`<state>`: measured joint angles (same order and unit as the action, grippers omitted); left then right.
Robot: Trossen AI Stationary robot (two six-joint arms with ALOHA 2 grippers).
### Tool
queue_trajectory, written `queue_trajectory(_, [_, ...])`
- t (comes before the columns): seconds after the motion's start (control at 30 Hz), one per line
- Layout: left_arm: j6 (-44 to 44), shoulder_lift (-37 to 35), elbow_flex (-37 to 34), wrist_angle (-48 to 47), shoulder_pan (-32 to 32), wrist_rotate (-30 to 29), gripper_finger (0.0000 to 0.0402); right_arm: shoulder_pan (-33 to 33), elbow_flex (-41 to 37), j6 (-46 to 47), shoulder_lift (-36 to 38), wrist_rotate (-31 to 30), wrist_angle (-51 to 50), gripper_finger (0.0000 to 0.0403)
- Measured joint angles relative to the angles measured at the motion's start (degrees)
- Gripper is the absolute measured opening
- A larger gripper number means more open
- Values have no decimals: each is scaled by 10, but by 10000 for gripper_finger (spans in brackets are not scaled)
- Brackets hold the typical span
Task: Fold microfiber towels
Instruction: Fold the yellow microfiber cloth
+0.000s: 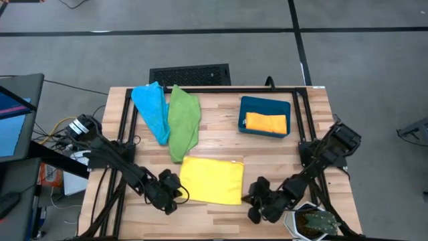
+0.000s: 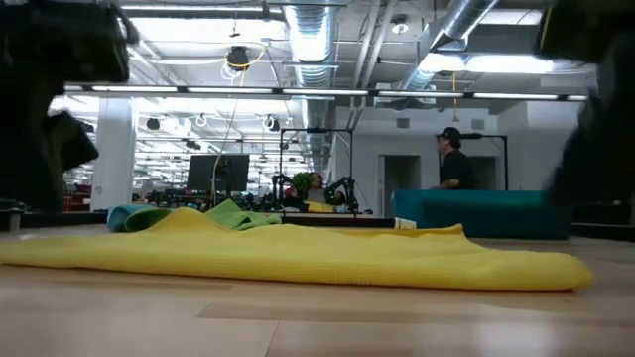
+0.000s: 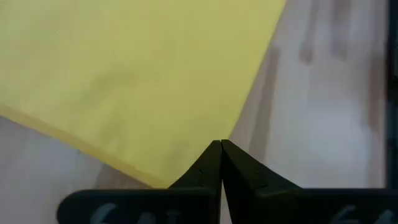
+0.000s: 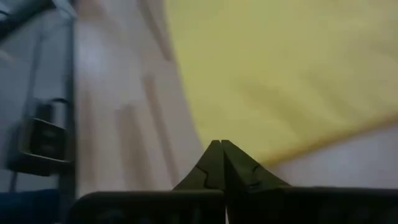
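Lying flat near the front edge of the wooden table (image 1: 221, 120), 1 yellow towel (image 1: 212, 179) is seen, folded into a rough rectangle. The left gripper (image 1: 175, 194) is placed at the towel's front-left corner, the fingers pressed together with nothing between them; in the left wrist view the tips (image 3: 220, 149) meet just at the cloth's edge. The right gripper (image 1: 254, 199) is placed just beside the towel's front-right corner, likewise pinched closed and empty, the fingers (image 4: 219, 152) meeting at the yellow hem.

Farther back, 1 light blue towel (image 1: 152, 110) and 1 green towel (image 1: 183, 120) are laid side by side, crumpled, their edges touching. 1 orange towel (image 1: 265, 122), folded, is held inside the dark teal bin (image 1: 245, 115) toward the back right.

No readable brand, label or writing is found on any towel or on the bin. In the low view, 1 person (image 2: 453, 162) is seen standing in the room beyond the table.
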<state>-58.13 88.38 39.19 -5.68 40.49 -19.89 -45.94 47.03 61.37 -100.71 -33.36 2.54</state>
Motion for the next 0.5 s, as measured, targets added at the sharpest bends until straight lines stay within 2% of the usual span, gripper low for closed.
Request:
queue_trajectory(0.13, [-10, -14, 10, 15, 0, -69, 0, 3, 0, -39, 0, -2, 37, 11])
queue_trajectory(0.27, [11, 8, 11, 108, -6, -128, 0, 10, -1, -39, -21, 9, 53, 10])
queue_trajectory(0.5, [39, 81, 12, 229, -33, -128, 0, 7, -1, -14, -69, 60, 65, 10])
